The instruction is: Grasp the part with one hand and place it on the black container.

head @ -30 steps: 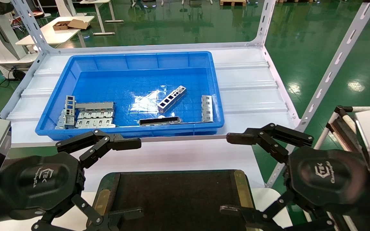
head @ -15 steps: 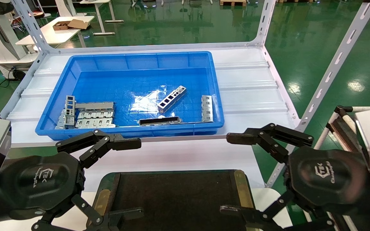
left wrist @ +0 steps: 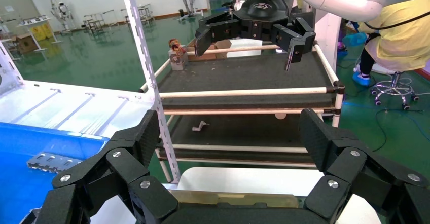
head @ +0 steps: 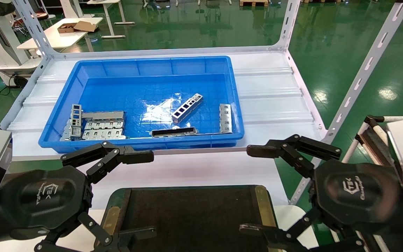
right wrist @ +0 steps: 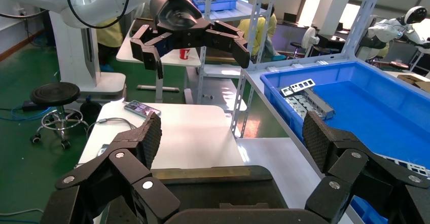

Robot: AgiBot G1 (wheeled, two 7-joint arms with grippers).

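The part, a slim silver-grey strip with rectangular cutouts, lies diagonally in the middle of the blue bin. The black container is a flat tray with brass-coloured side strips, close in front of me, and its edge shows in the wrist views. My left gripper hovers open over the tray's left end. Open too, my right gripper hangs over the tray's right end. Both are empty and short of the bin.
A similar strip lies by the bin's right wall, a dark hollow bar by its near wall, and wider grey plates at near left. White shelf posts rise on the right. A rack with dark shelves stands beyond.
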